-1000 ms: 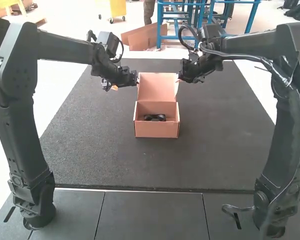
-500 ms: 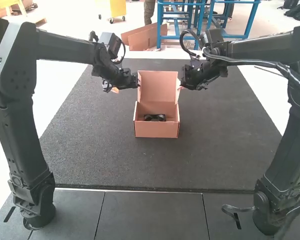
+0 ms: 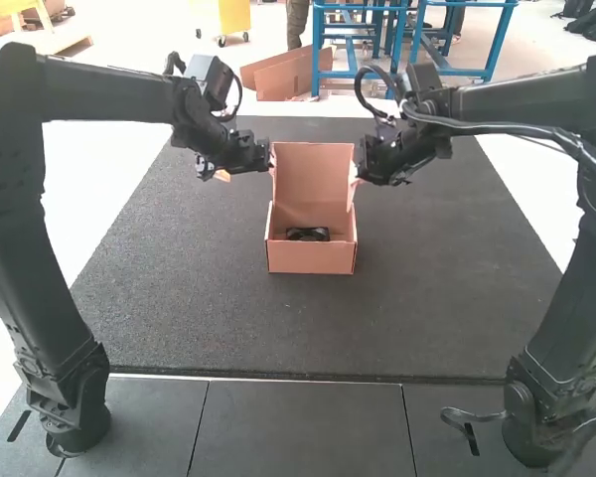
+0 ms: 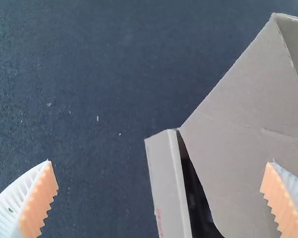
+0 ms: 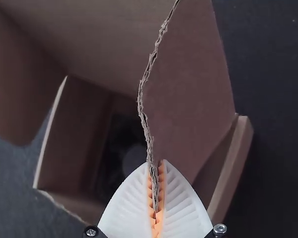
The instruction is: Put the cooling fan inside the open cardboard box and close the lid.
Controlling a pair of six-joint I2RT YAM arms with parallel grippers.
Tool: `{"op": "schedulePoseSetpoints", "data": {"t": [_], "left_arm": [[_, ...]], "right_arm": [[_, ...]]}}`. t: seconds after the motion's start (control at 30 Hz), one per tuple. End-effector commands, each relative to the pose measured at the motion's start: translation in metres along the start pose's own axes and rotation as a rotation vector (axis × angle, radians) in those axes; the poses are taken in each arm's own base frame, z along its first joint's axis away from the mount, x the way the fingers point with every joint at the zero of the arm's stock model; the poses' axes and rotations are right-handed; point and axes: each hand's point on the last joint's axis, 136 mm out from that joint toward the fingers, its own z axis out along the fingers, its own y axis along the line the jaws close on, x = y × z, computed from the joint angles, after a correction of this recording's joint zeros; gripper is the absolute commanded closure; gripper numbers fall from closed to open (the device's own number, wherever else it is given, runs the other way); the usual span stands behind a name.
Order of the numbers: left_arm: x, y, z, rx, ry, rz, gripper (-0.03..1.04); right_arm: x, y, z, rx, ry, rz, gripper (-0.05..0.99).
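- Over the last 1 s the left pincer (image 3: 248, 159) has drawn slightly back and the right pincer (image 3: 363, 169) has dipped.
- Right pincer is clamped on the upright lid's (image 3: 313, 171) side flap (image 5: 188, 99); left pincer is apart beside it.
- The cooling fan (image 3: 307, 234) lies inside the cardboard box (image 3: 311, 255).
- Lid closing is in hand; next, probably swing the lid forward and down.

We see the cardboard box (image 3: 311, 254) in the middle of the mat (image 3: 169, 298), the cooling fan (image 3: 307, 235) inside it, and the lid (image 3: 314, 174) upright at its far side. The left gripper (image 3: 254, 162) sits just left of the lid. The right gripper (image 3: 362, 171) pinches the lid's right flap.
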Motion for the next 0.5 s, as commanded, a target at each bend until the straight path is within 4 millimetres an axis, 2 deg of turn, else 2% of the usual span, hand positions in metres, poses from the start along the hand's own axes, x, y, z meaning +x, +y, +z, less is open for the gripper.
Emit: {"op": "schedulePoseSetpoints", "data": {"t": [0.0,0.13,0.2,0.47], "left_arm": [[0.012,-0.009,-0.003,0.036,0.020,0.006,0.04],[0.031,-0.012,0.007,0.055,0.046,0.007,0.04],[0.033,-0.013,0.012,0.063,0.028,0.006,0.04],[0.020,-0.023,0.016,0.095,-0.052,0.021,0.04]], "right_arm": [[-0.001,0.015,-0.009,-0.034,-0.014,-0.027,0.92],[0.005,0.012,-0.007,-0.032,-0.003,-0.022,0.92],[0.008,0.011,-0.006,-0.031,0.003,-0.019,0.92],[0.013,0.011,-0.006,-0.034,0.007,-0.020,0.92]]}}
